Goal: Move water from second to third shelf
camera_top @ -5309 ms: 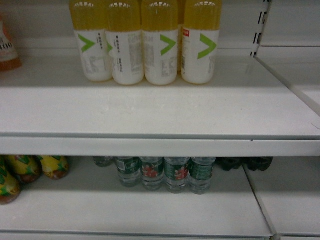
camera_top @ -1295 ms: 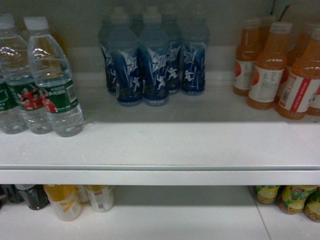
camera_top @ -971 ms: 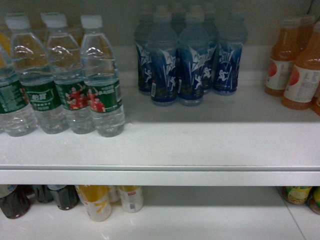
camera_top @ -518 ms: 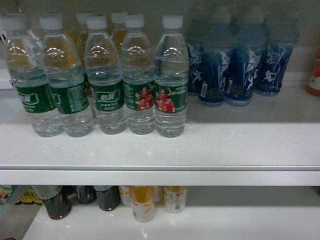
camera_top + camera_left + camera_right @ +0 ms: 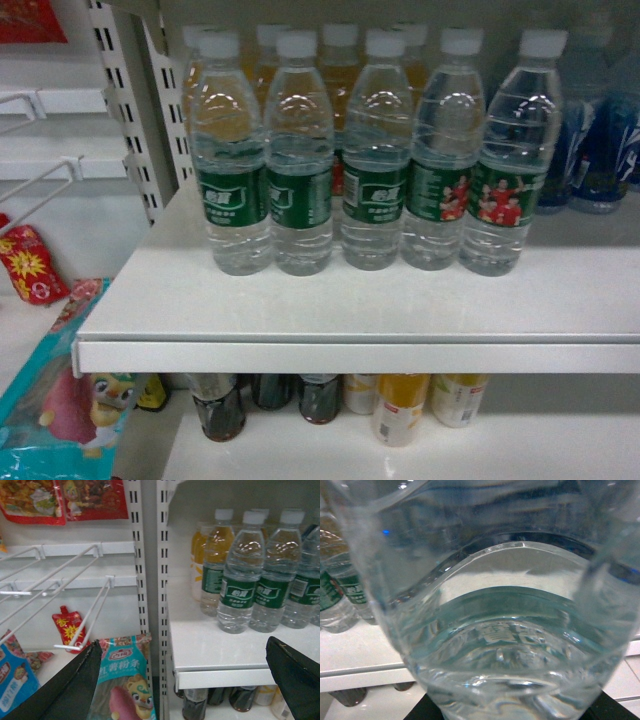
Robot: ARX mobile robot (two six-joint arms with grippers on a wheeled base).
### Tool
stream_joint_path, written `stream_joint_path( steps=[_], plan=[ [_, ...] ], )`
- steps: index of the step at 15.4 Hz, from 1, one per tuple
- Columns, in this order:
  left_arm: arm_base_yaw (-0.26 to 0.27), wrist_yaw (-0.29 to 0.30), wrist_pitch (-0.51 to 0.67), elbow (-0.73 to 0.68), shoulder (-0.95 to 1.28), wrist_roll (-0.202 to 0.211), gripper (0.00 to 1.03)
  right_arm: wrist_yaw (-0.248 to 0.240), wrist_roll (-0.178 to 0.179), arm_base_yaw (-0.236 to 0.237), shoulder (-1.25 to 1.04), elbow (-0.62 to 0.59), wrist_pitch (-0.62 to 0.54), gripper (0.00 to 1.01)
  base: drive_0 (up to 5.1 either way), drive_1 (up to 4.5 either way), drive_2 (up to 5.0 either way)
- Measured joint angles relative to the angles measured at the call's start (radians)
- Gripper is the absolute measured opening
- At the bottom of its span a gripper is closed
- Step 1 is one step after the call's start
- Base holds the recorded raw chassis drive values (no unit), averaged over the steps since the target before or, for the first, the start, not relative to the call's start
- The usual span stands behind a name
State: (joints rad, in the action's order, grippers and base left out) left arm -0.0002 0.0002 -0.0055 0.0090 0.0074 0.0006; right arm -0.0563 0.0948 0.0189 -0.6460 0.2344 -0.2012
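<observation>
A clear bottle of water (image 5: pixel 490 630) fills the right wrist view, seen from very close. My right gripper (image 5: pixel 517 711) is shut on it, its black fingers (image 5: pixel 426 711) showing at the bottom edge. Several more water bottles (image 5: pixel 372 180) with white caps and green labels stand in a row on the white shelf (image 5: pixel 350 310), and they show again in the left wrist view (image 5: pixel 240 587). My left gripper (image 5: pixel 184 680) hangs open and empty in front of the shelf's left end. Neither gripper nor the held bottle appears in the head view.
Blue-labelled bottles (image 5: pixel 600 140) stand right of the row, yellow drinks (image 5: pixel 335 60) behind it. Below are dark cola bottles (image 5: pixel 218 405) and yellow-capped drinks (image 5: pixel 400 408). A slotted upright (image 5: pixel 135 110), wire hooks (image 5: pixel 75 595) and snack packets (image 5: pixel 50 400) lie to the left.
The head view has swept left along the shelf: the water row slid from the left edge to the centre, the blue bottles to the right edge, and the upright and snack packets appeared.
</observation>
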Motion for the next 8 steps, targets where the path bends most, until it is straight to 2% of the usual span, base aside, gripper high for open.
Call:
stream_joint_path(
  steps=[6,8],
  plan=[
    [0.000,-0.001,0.002,0.000,0.000,0.000,0.98,0.001,0.000,0.000,0.002,0.000,-0.005,0.39,-5.0,2.47,2.5],
    [-0.001,-0.005,-0.001,0.000,0.000,0.000,0.98,0.017,-0.002,0.001,0.001,0.000,-0.008,0.39,-5.0,2.47,2.5]
  ],
)
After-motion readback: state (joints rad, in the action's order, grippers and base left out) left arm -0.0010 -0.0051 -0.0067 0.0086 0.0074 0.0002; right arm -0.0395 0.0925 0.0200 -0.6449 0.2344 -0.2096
